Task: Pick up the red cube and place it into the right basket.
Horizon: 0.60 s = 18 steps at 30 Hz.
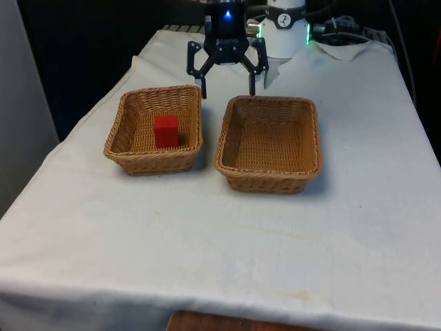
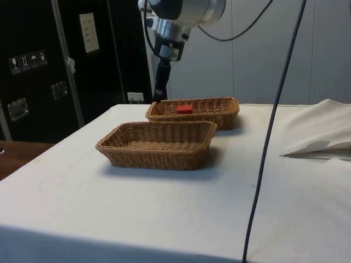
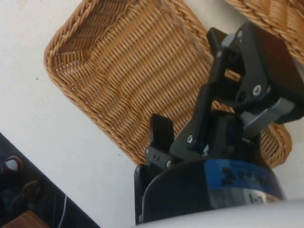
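A bench (image 1: 207, 234) draped in a white cloth carried two rectangular woven wicker baskets set side by side, near each other but apart. The one on the front view's right (image 1: 269, 143) held nothing that could be seen; in the side view this empty wicker basket (image 2: 158, 143) was the nearer of the pair. The one on the front view's left (image 1: 156, 129) held the small red cube (image 1: 166, 131), which rested on the woven floor towards its middle, clear of the walls. From the side, the red cube (image 2: 185, 109) showed just above the rim of the farther basket (image 2: 193, 112).

Beyond the baskets, the black two-finger hand (image 1: 226, 83) hung above the bench at the far rims, over the gap between them, with its fingers (image 1: 202, 78) spread wide and nothing between them. In the side view the hand (image 2: 160, 82) pointed down at a slant beside the farther basket's end. The wrist view looked past the hand (image 3: 199, 118) onto the bare weave of a basket (image 3: 118, 71).
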Motion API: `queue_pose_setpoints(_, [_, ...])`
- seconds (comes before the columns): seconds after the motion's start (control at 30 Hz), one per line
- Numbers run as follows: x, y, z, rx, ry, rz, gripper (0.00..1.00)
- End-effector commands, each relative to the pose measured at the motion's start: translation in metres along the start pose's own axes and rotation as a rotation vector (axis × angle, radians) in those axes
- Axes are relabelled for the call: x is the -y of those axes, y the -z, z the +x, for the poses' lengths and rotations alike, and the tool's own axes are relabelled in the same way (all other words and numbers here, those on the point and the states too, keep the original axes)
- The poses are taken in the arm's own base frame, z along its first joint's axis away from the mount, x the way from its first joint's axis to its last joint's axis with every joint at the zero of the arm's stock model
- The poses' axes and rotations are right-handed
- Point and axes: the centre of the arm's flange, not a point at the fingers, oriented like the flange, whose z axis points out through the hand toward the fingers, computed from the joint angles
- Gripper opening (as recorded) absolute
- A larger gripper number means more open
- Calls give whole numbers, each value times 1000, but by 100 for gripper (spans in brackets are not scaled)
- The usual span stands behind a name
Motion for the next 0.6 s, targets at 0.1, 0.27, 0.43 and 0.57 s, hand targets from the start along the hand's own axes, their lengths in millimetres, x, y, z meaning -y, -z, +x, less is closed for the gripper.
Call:
queue_pose_setpoints(0.1, [-1, 1, 1, -3, -26, -1, 100])
queue_pose_setpoints(0.27, [-4, 1, 0, 2, -64, -17, 100])
queue_pose_setpoints(0.43, [-2, 0, 5, -1, -76, -22, 100])
queue_pose_setpoints(0.57, [-2, 2, 5, -6, -77, -15, 100])
